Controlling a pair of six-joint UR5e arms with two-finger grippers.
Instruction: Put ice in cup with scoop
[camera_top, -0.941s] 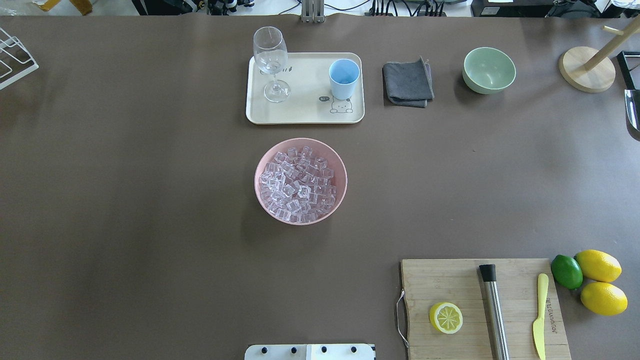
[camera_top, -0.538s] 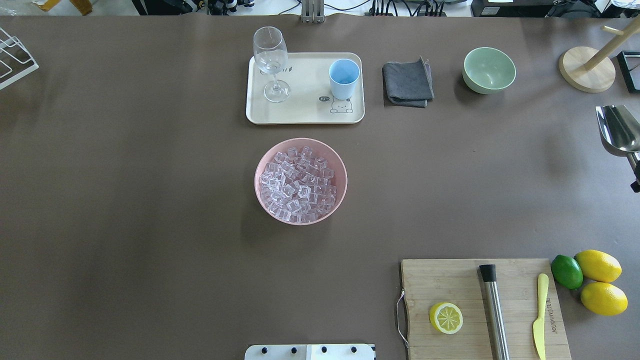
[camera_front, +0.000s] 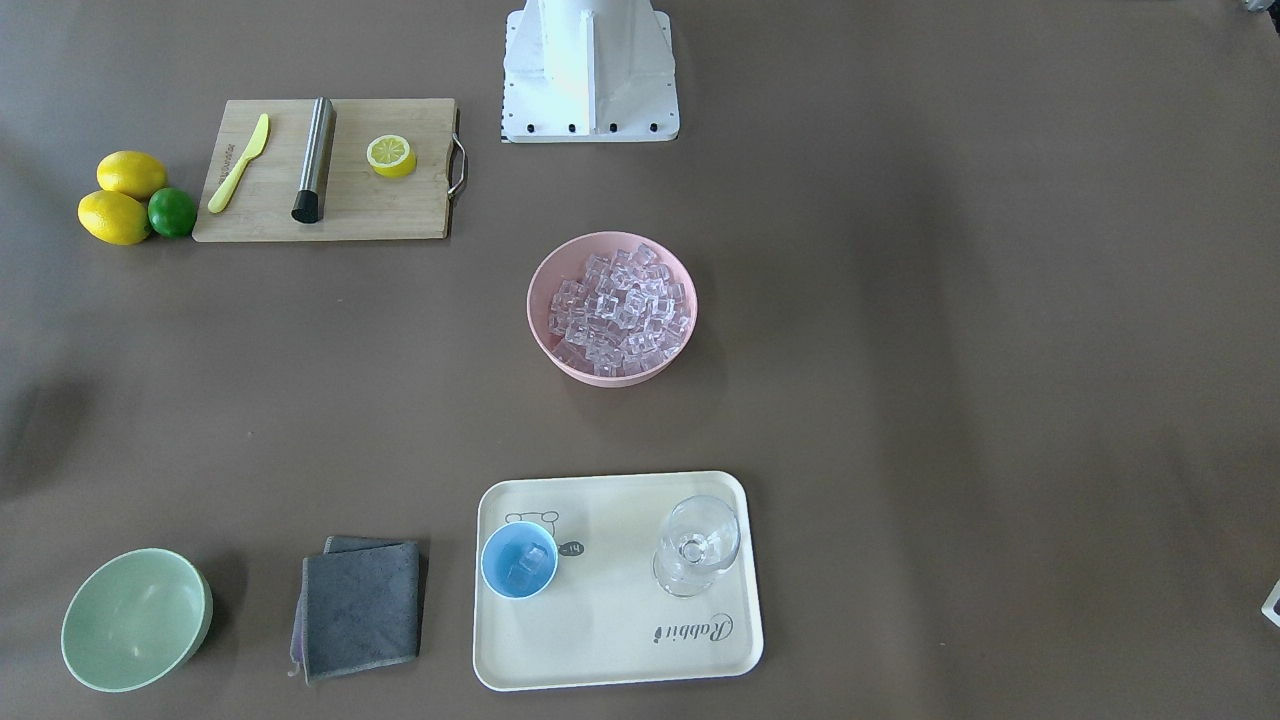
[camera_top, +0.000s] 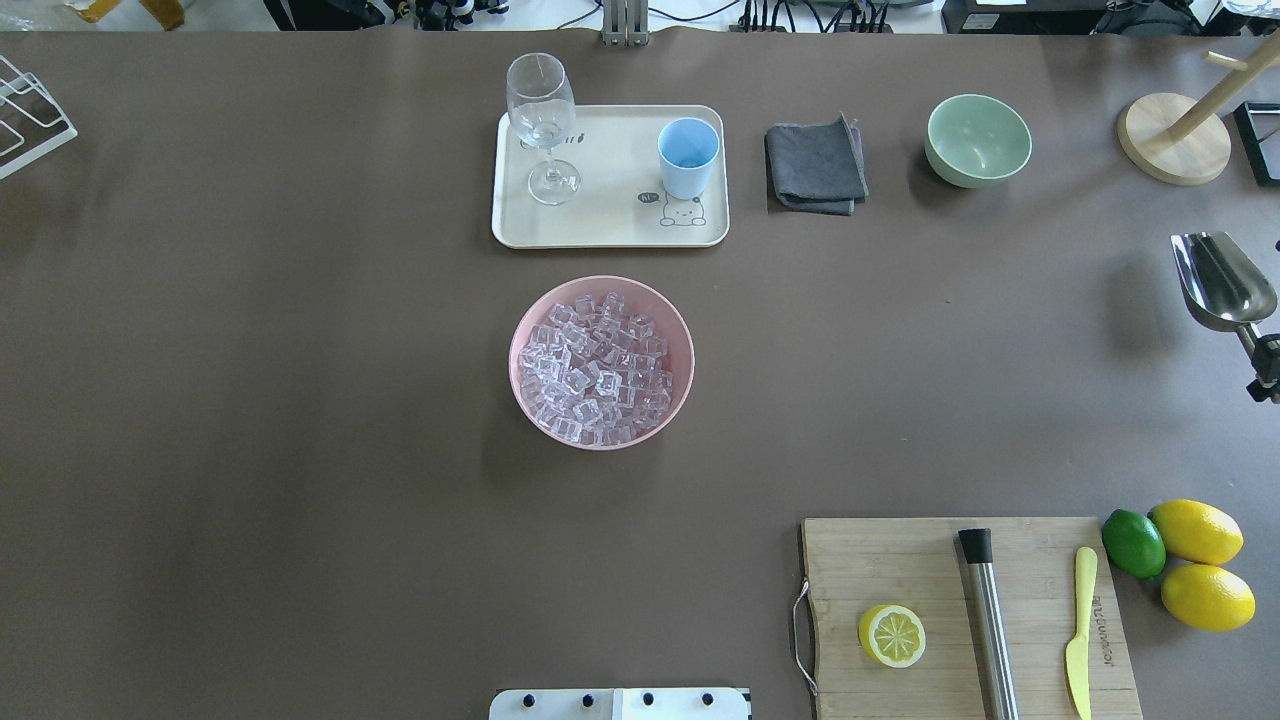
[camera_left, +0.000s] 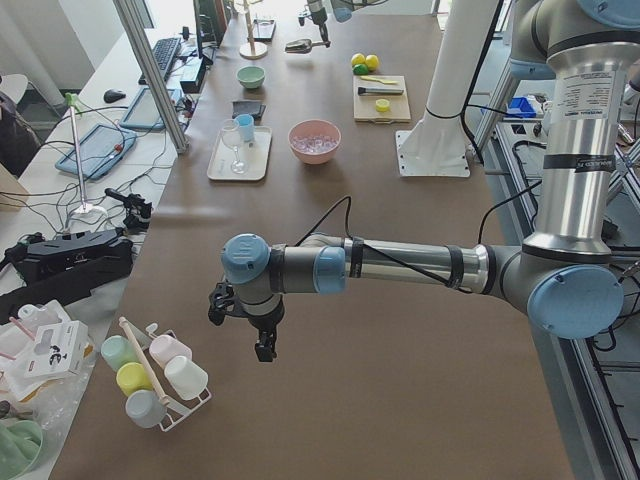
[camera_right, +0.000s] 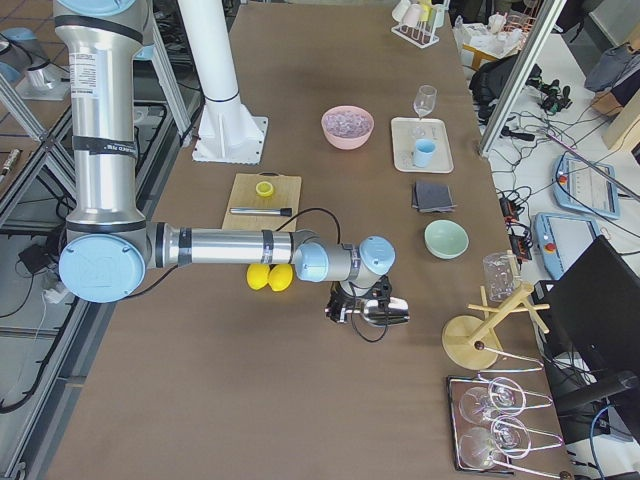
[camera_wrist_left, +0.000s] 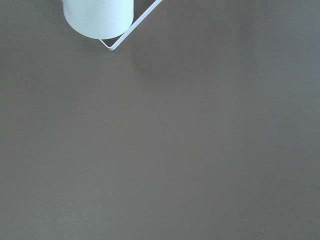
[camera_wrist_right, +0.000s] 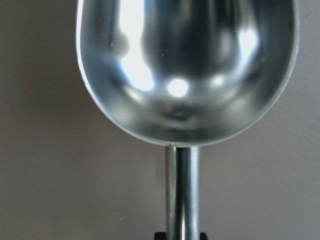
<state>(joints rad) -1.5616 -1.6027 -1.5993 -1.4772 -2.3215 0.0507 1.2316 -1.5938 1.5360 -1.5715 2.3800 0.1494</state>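
The shiny metal scoop hangs above the table at the far right, its trough empty in the right wrist view. My right gripper is shut on its handle at the overhead view's edge. The ice fills the pink bowl at mid-table. The light-blue cup stands on the cream tray; the front-facing view shows a little ice in the cup. My left gripper hovers at the table's left end, far from these things; I cannot tell whether it is open.
A stemmed glass shares the tray. A grey cloth, green bowl and wooden stand lie at the back right. A cutting board with lemon half, steel cylinder and knife sits front right, beside lemons. A cup rack is near my left gripper.
The scoop has come in from the overhead view's right edge, moving left and toward the robot, with my right gripper now showing behind it. Nothing else moved.
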